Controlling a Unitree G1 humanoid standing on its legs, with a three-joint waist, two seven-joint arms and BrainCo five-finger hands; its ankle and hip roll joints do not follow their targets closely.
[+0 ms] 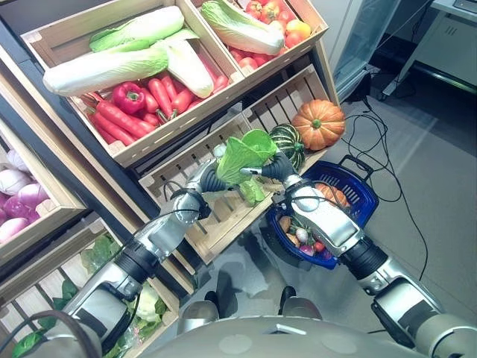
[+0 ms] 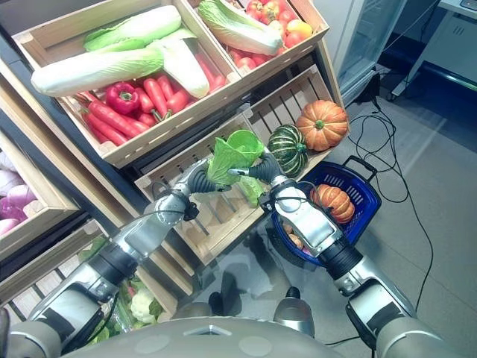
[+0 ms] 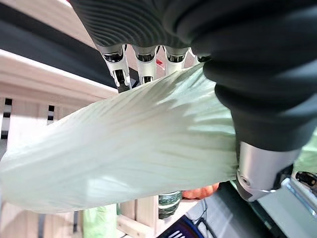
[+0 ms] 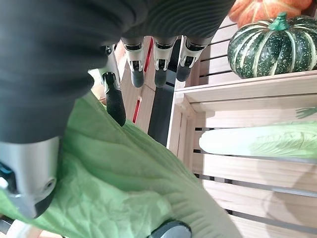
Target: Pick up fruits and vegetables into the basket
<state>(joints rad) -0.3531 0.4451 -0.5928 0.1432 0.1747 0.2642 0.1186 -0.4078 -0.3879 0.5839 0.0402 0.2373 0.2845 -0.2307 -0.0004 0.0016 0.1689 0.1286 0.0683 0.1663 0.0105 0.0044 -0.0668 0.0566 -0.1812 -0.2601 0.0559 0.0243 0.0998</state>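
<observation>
Cabbage (image 1: 244, 154), leafy green: held above the slatted crate (image 1: 223, 216), left hand (image 1: 212, 177) curled round its pale stalk. Right hand (image 1: 277, 168): fingers straight beside the leaves. Blue basket (image 1: 365, 195): on the floor, just right.

- bright, even indoor light falls from above across the wooden crates (image 1: 186, 142) and the grey floor (image 1: 440, 171).
- soft shadows sit under the crate edges.
- a pale glare washes the floor in the upper right.
- in the wrist views the cabbage leaf (image 3: 124, 148) is lit and blurs slightly close to the lens.
</observation>
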